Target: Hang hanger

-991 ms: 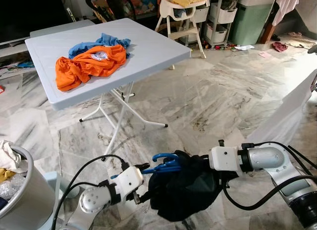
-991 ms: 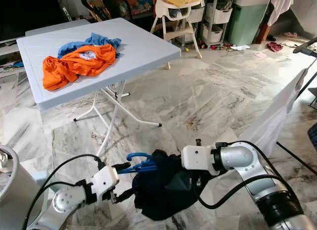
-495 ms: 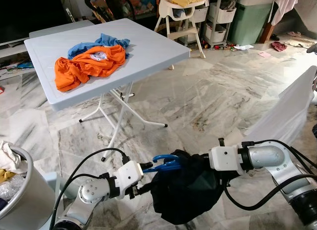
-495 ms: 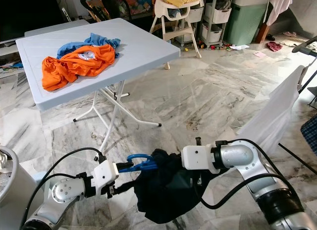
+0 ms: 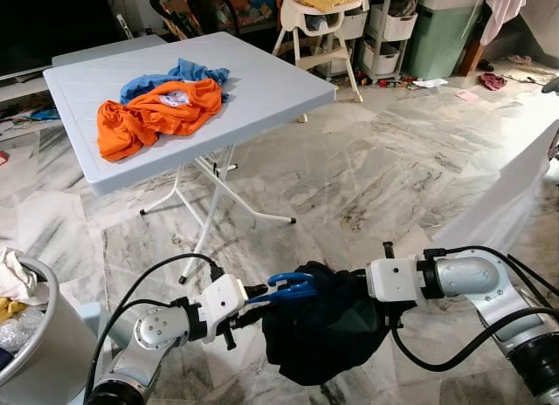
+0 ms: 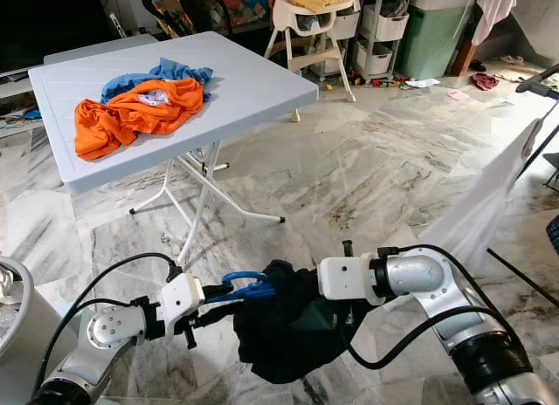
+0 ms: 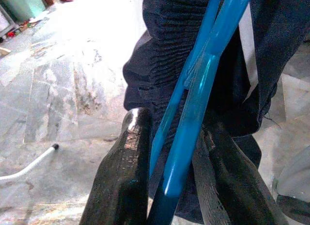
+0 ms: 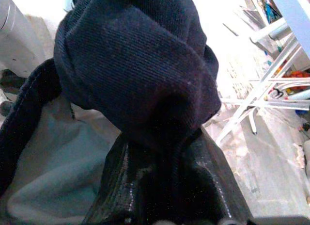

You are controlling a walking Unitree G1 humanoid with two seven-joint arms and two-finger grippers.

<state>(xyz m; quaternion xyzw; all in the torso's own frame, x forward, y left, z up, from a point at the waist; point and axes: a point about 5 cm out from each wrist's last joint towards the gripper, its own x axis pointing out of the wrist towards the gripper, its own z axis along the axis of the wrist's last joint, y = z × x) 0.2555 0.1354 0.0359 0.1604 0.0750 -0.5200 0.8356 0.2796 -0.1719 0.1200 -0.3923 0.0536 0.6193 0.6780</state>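
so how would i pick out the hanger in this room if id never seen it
Start at the pale blue folding table, then look down to the marble floor in front of the robot. There a dark garment hangs between the two claws. The blue hanger pokes out of its left side, between the left claw's open fingers; it is the only thin, bright blue plastic piece there.

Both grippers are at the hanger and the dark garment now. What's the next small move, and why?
Probably close the left gripper on the hanger first. The left gripper is open around the blue hanger, and the right gripper grips the dark garment, which sags low near the marble floor. It looks bunched, so raising it afterwards should let it drape before hanging.
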